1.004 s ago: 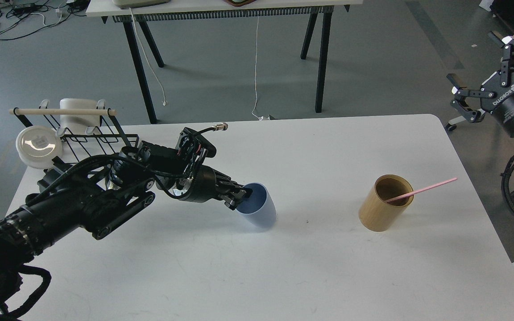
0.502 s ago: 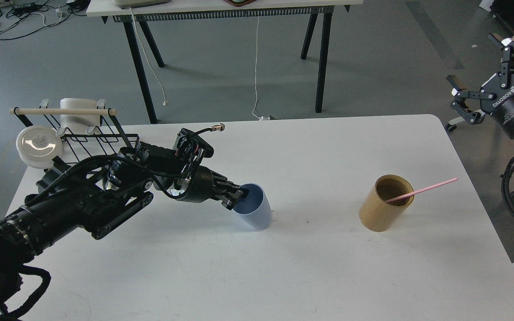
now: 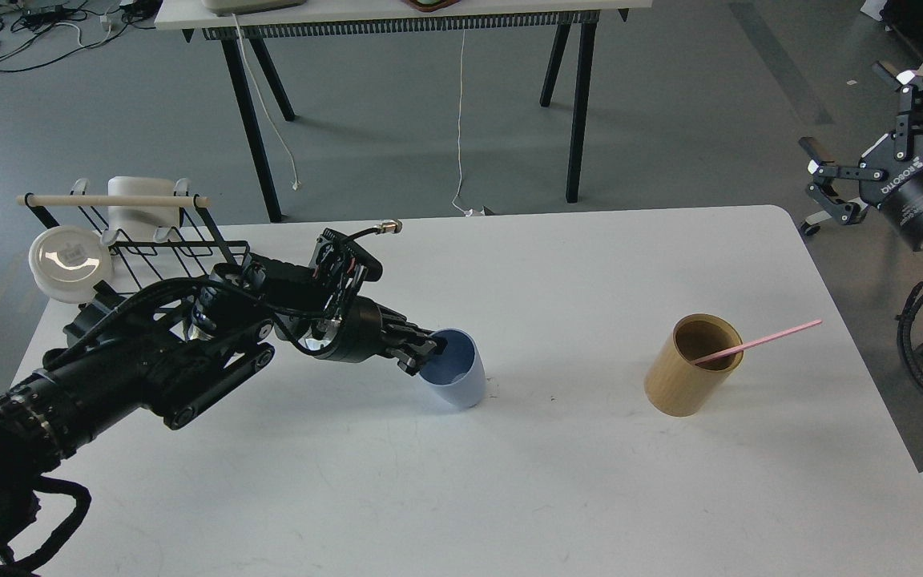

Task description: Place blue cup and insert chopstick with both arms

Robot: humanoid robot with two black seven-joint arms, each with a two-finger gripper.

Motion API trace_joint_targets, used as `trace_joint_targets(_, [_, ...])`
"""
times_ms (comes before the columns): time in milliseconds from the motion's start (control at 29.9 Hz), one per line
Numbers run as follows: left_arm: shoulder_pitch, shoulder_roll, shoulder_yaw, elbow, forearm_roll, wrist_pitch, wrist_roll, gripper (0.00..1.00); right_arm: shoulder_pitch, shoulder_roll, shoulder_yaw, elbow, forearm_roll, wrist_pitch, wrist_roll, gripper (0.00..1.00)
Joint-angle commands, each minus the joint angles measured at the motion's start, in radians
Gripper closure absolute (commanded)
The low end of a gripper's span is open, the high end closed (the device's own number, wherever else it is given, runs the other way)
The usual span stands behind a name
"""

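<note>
Blue cup (image 3: 453, 378): tilted on the white surface (image 3: 509, 481), base down, mouth leaning toward the left arm.
Left tool (image 3: 428, 354): pinching the cup's near rim, one finger seemingly inside (dark, hard to be sure).
Right tool (image 3: 870, 136): spread wide, empty, off past the surface's right edge.
Chopstick (image 3: 758, 340): leaning in the wooden holder (image 3: 692, 365), well apart from the cup.
Progress: cup not released; chopstick transfer untouched.
</note>
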Motion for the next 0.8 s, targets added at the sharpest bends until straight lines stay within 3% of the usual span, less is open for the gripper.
trace_joint_targets(0, [-0.002, 0.000, -0.002, -0.003, 0.000, 0.000, 0.000, 0.82, 0.000, 0.001, 0.001, 0.000, 0.000, 0.000, 0.000, 0.01])
trace_joint_targets(368, [-0.002, 0.003, -0.059, -0.016, 0.000, 0.000, 0.000, 0.77, 0.002, 0.011, 0.006, -0.002, 0.000, 0.000, 0.000, 0.01])
trace_joint_targets(569, [-0.001, 0.002, -0.105, -0.036, 0.000, 0.000, 0.000, 0.62, 0.002, 0.016, 0.011, -0.002, 0.000, 0.000, 0.000, 0.01])
trace_joint_targets(769, [-0.001, 0.011, -0.120, -0.036, 0.000, 0.000, 0.000, 0.33, 0.002, 0.016, 0.015, -0.002, -0.002, 0.000, 0.000, 0.01])
